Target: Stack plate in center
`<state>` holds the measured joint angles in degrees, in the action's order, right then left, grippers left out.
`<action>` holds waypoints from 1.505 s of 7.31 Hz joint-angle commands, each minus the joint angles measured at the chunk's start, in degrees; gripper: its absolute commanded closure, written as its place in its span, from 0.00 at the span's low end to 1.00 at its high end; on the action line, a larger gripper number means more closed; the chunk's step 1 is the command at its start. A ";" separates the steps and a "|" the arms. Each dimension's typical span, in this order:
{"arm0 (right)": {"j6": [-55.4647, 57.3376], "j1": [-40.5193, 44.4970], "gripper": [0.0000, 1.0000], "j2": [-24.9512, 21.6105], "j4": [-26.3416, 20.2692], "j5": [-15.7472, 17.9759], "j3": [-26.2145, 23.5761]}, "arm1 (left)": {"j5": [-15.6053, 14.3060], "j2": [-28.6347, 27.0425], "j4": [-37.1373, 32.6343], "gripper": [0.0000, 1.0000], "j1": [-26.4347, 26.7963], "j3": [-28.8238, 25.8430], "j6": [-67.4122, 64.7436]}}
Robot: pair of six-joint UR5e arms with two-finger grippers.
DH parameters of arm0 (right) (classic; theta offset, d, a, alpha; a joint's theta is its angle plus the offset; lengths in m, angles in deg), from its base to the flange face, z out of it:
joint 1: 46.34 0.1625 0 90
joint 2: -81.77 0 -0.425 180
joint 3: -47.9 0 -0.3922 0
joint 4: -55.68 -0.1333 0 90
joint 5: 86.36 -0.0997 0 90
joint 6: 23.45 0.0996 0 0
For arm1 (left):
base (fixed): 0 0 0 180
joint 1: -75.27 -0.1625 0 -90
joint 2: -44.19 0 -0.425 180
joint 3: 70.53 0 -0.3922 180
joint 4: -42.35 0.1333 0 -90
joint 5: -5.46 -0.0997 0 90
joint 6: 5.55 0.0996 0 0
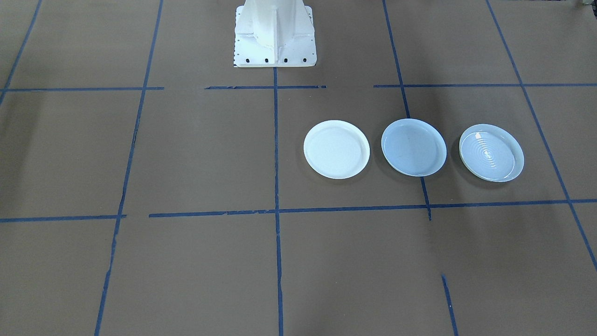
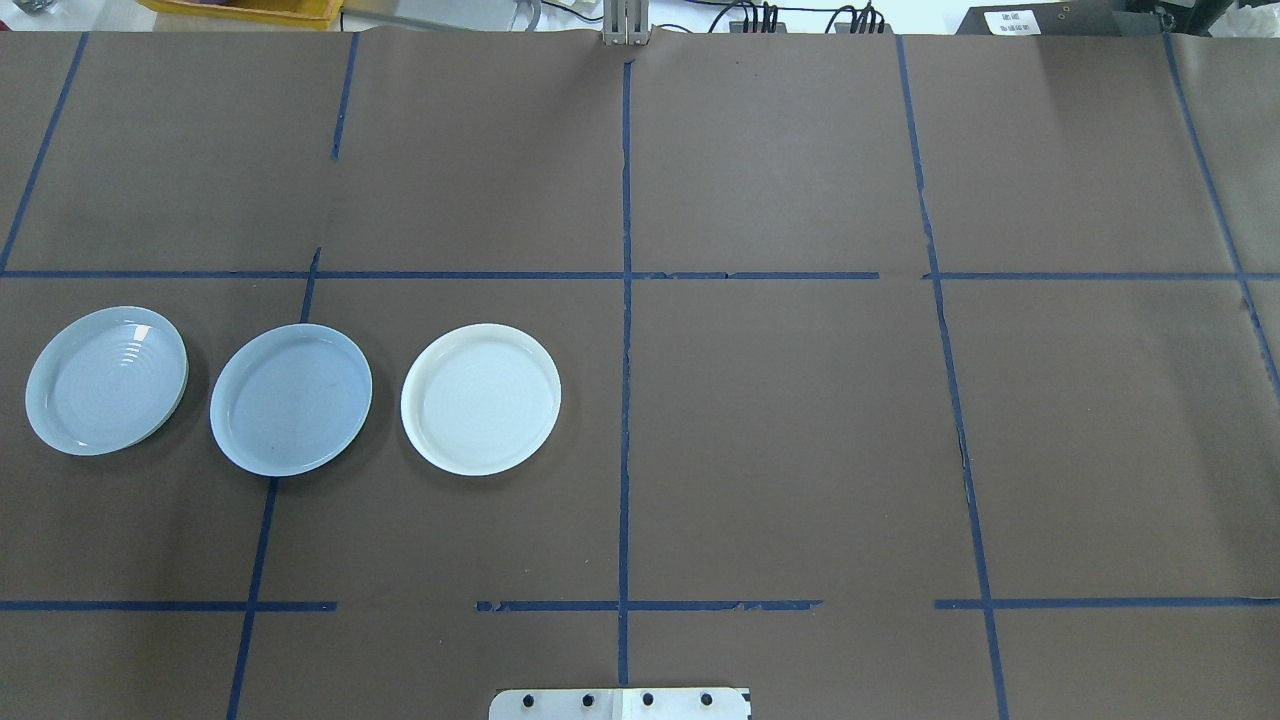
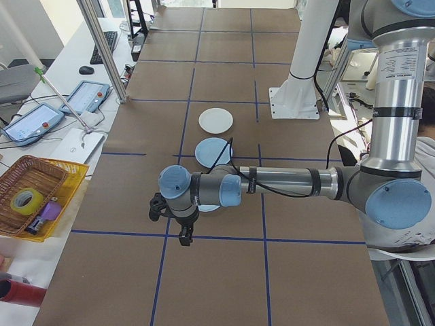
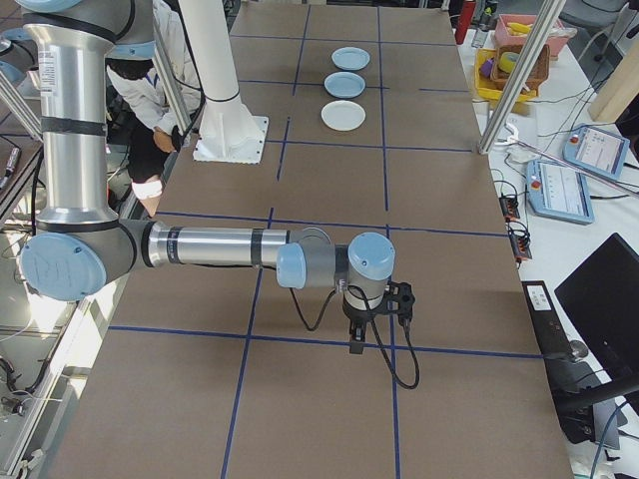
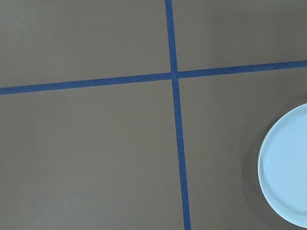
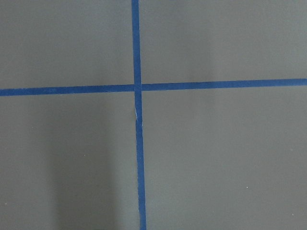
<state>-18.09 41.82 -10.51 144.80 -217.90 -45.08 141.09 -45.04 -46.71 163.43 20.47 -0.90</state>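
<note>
While nothing is stacked yet, three plates are sitting in a row on the brown paper-covered table (image 2: 780, 420), well left of the robot's base: a grey-blue round plate with concentric ridges (image 2: 106, 380) far left, the smooth pale blue round plate (image 2: 290, 399) in the middle, and a bright white round plate (image 2: 481, 398) nearest the table's centre line. Each plate is apart from its neighbour, none touching.

The left gripper (image 3: 182, 229) is hanging over bare paper near the ridged plate, whose edge is showing in the left wrist view. The right gripper (image 4: 356, 334) is hovering far off on the right side, well apart from all plates. Both show only in the side views, so I cannot tell whether the jaws are apart or together.

Judging the step: pick an outer plate and set it on the pale blue one. The rims are shallow, so a pinch on the lip with one finger inside, a level lift, and a centred lowering looks best; dropping off-centre could tilt it on the rim.

Room is wide on the near and far sides. Gaps between plates are narrow, so approaching from an outer edge is looking safer. Blue tape lines (image 2: 626, 330) are crossing the paper.
</note>
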 commanded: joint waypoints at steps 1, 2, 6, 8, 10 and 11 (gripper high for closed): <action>-0.09 0.00 0.00 0.00 0.00 0.05 0.00 | 0.16 -0.85 -0.05 0.00 0.00 0.66 0.17; 0.00 0.00 0.00 0.00 0.00 -0.03 0.00 | 0.25 -0.77 -0.05 0.00 0.00 1.27 0.26; 0.00 0.00 0.00 0.00 0.00 0.05 0.00 | -0.01 -0.60 -3.46 0.00 -3.05 0.05 -3.22; 0.00 0.00 0.00 0.00 0.00 -0.03 0.00 | 0.25 -0.60 -21.29 0.00 -9.20 -7.02 -18.90; 0.00 0.00 0.00 0.00 0.00 -0.03 0.00 | 0.42 -0.60 -32.45 0.00 -15.70 -9.79 -32.11; -0.09 0.00 0.00 0.00 0.00 -0.03 0.00 | 0.42 -0.60 -35.36 0.00 -18.17 -9.80 -36.00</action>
<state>-18.11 41.81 -10.51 144.80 -217.93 -45.08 141.45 -45.64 -77.16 148.69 11.23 -30.61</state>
